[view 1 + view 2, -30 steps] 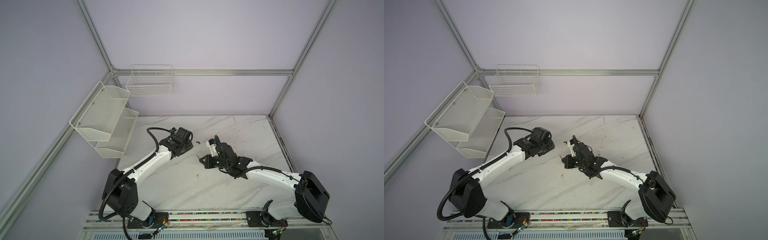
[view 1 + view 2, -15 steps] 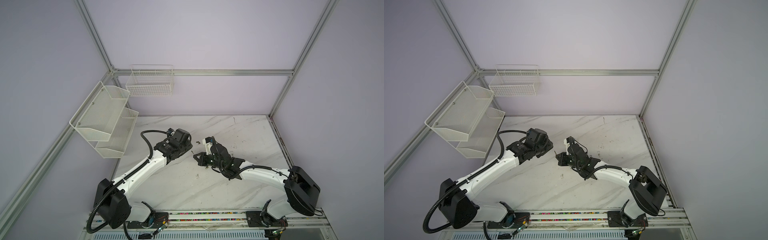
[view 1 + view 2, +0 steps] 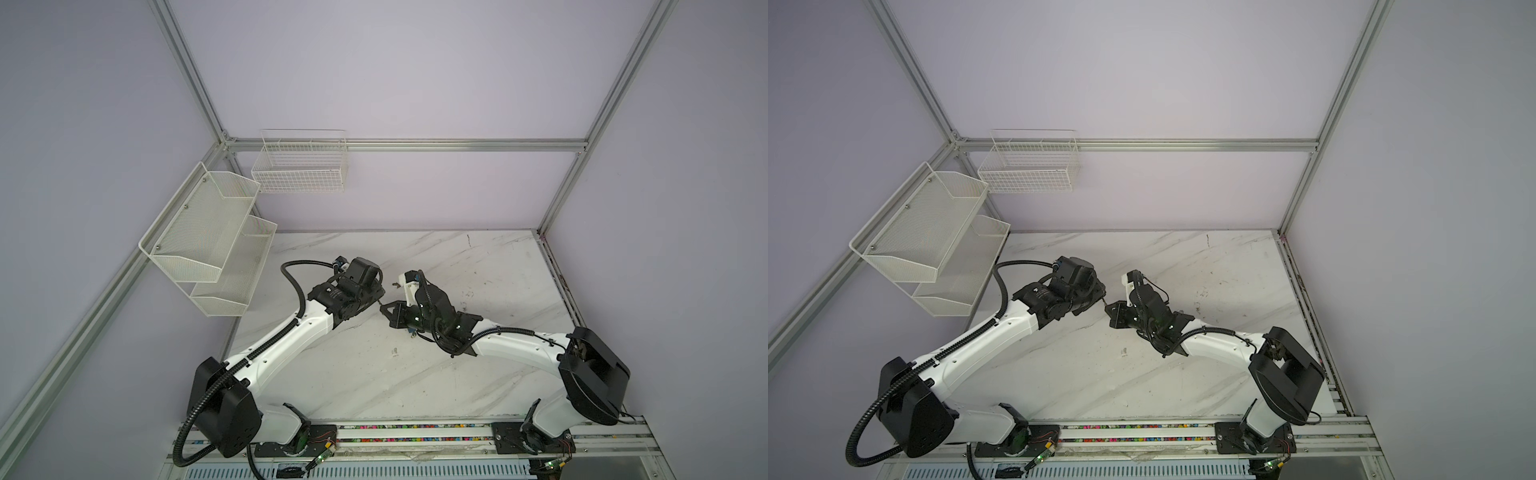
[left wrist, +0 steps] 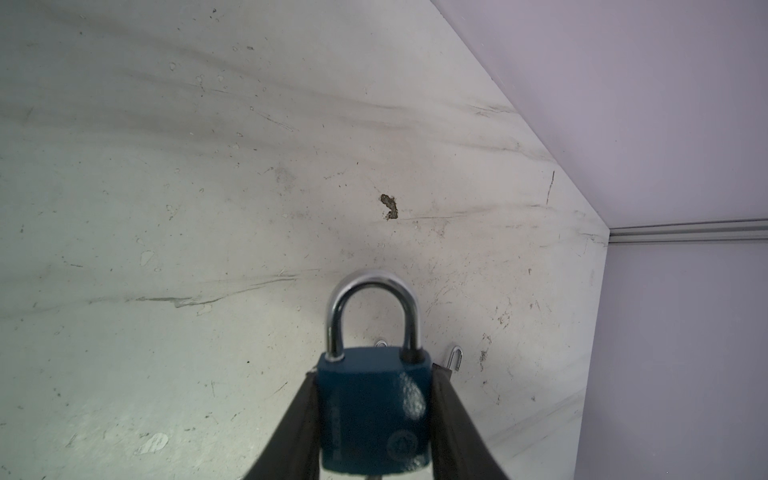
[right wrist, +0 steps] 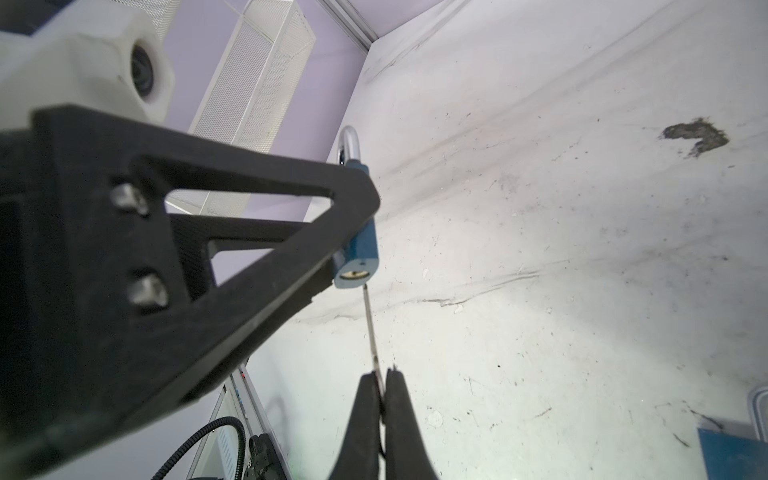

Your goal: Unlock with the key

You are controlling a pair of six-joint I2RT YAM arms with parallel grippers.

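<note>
Padlock [image 4: 372,409] btwn the left gripper [image 4: 372,374] jaws: body blue painted metal, glossy w/ bright highlights. Shackle [image 4: 372,307] past the jaw tips: polished chrome-look steel, mirror-smooth. Brass-coloured keyway [image 5: 353,274] set in the body's end face. Key [image 5: 371,328] pinched in the right gripper [image 5: 381,376] jaws: thin bare metal, dull silver. Fingers [image 5: 249,257] of left gripper: matt black plastic, grainy, printed-layer look, w/ shiny metal screws [image 5: 147,291]. Table [image 4: 208,166] beneath both sets of jaws: white marble-look top, smooth, semi-gloss, scratched & scuffed, one rough dark stain [image 4: 389,206]. Mesh shelf [image 5: 257,83] beyond the left jaws: white-coated perforated metal, matt.
</note>
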